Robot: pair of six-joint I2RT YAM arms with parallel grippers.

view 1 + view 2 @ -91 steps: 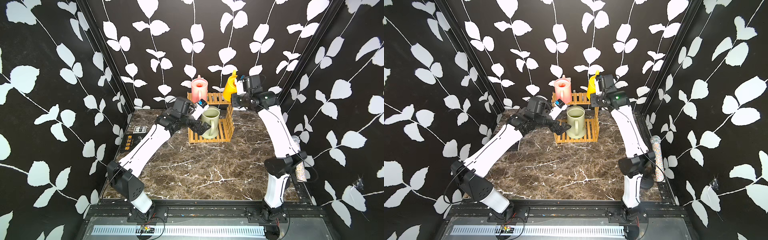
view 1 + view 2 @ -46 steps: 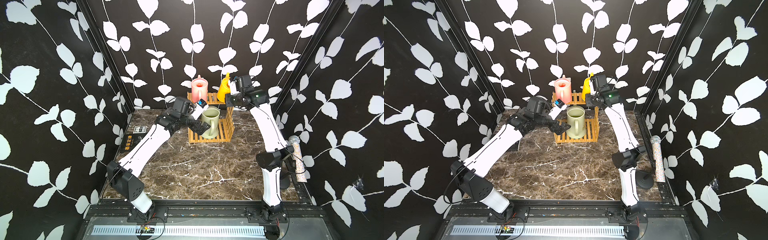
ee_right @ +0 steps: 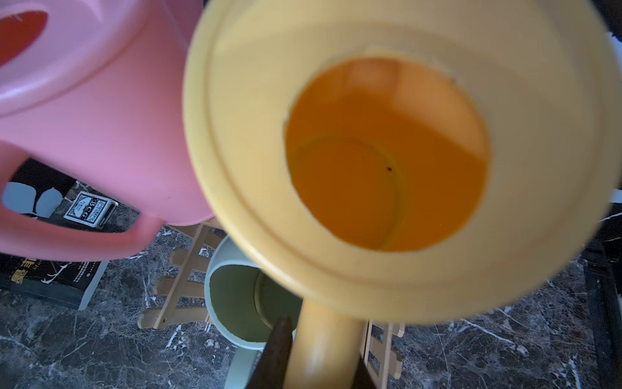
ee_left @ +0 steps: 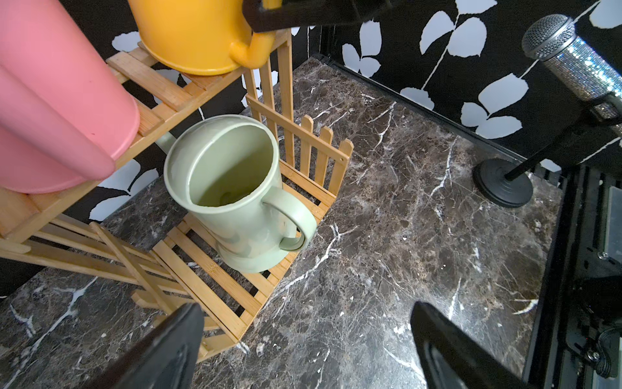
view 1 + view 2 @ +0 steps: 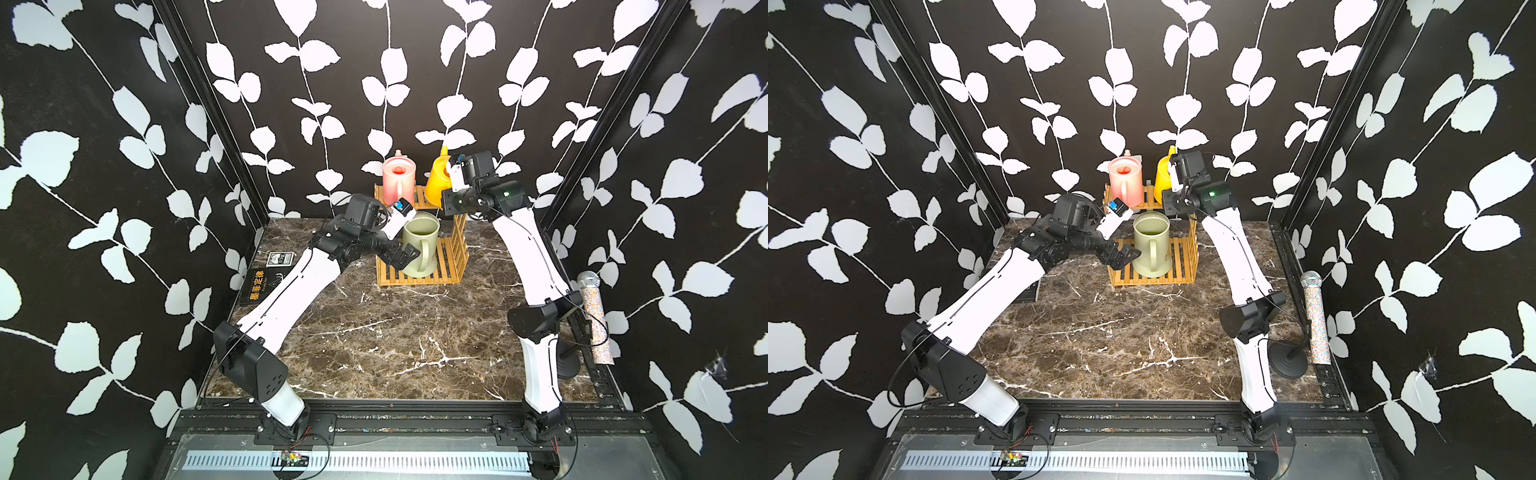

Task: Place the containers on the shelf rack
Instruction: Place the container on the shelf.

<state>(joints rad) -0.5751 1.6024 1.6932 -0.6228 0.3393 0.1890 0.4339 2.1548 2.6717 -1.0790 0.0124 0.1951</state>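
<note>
Yellow can (image 5: 438, 183) gripped by right end effector (image 3: 319, 365); left end effector (image 4: 304, 308) gapes; book (image 5: 259, 286) reads 墨菲定律.

- Shelf rack (image 4: 215, 293): bamboo, two slatted tiers, standing on the marble table (image 4: 420, 202).
- Green can (image 4: 242, 232): upright on the lower tier, its mouth open.
- Pink can (image 4: 57, 111) and yellow can (image 4: 188, 37): side by side on the upper tier.
- Left gripper (image 4: 306, 316): jaws wide apart, holding nothing.
- Glittery microphone (image 4: 572, 64): on a black stand, well apart from the rack.
</note>
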